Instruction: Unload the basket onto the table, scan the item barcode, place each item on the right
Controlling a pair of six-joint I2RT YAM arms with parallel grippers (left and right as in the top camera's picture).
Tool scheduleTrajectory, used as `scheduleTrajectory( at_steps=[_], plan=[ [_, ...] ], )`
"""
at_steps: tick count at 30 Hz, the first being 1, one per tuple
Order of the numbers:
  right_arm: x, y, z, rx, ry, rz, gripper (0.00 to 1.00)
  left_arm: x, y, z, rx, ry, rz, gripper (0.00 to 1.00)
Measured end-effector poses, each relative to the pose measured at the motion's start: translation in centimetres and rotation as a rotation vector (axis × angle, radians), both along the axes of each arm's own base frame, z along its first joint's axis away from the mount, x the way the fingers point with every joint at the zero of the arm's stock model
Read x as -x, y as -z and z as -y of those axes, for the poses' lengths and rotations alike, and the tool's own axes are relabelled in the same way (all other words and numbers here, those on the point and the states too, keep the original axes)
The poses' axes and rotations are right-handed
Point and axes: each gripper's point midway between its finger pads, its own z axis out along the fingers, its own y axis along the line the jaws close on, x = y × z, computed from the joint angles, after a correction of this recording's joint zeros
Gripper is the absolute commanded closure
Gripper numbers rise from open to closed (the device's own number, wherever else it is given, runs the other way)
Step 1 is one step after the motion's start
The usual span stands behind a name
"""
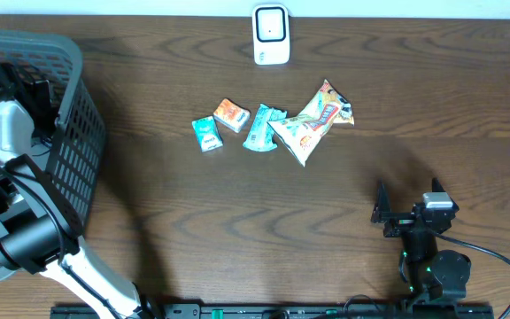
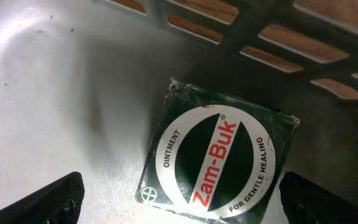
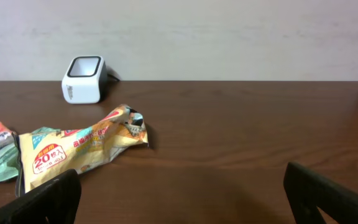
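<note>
The left hand (image 2: 185,202) is hanging inside the grey basket (image 1: 78,133) with its fingers spread wide and nothing between them, and it is hovering just above a dark green ointment box (image 2: 219,158). The box is lying flat and skewed on the basket's pale floor, its round white label facing up, close to the slatted wall; no barcode is showing on the visible face. The basket is sitting at the far left edge of the brown wooden surface (image 1: 237,221). The right hand (image 3: 182,199) is also standing spread and empty, well above the surface on the right side and facing the back wall. Ahead of it and to its left, a yellow snack bag (image 3: 79,152) is lying crumpled. A teal packet (image 1: 262,127) is touching the bag, and an orange packet (image 1: 231,114) and a small green packet (image 1: 206,134) are lying just beside that, all near the middle. The white scanner (image 1: 271,35) is standing upright at the back edge, well apart from both hands.
</note>
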Motion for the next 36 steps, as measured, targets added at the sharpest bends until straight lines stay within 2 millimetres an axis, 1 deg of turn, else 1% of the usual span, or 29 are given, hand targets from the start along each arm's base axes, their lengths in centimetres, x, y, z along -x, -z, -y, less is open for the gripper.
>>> scheduleTrajectory(
  at_steps=[8, 11, 14, 15, 16, 18, 21, 31, 36],
  plan=[
    [0.0, 0.0, 0.0, 0.0, 0.0, 0.0, 0.01, -0.1, 0.9, 0.0, -0.021, 0.052, 0.008, 0.02],
    [0.0, 0.0, 0.0, 0.0, 0.0, 0.0, 0.01, -0.1, 1.1, 0.0, -0.024, 0.057, 0.009, 0.0],
    [0.0, 0.0, 0.0, 0.0, 0.0, 0.0, 0.01, -0.3, 1.3, -0.1, -0.025, 0.059, 0.016, 0.05],
    [0.0, 0.0, 0.0, 0.0, 0.0, 0.0, 0.01, -0.4, 1.3, -0.1, -0.027, 0.059, 0.019, 0.14],
    [0.0, 0.0, 0.0, 0.0, 0.0, 0.0, 0.01, -0.5, 1.4, -0.2, -0.028, 0.06, 0.021, 0.18],
    [0.0, 0.0, 0.0, 0.0, 0.0, 0.0, 0.01, -0.5, 1.6, -0.2, -0.028, 0.064, 0.017, 0.21],
    [0.0, 0.0, 0.0, 0.0, 0.0, 0.0, 0.01, -0.5, 2.2, -0.1, -0.015, 0.063, 0.009, 0.21],
    [0.0, 0.0, 0.0, 0.0, 0.0, 0.0, 0.01, -0.6, 2.3, -0.1, -0.01, 0.064, 0.016, 0.22],
    [0.0, 0.0, 0.0, 0.0, 0.0, 0.0, 0.01, -0.5, 2.4, -0.3, 0.011, 0.03, 0.027, 0.22]
  ],
)
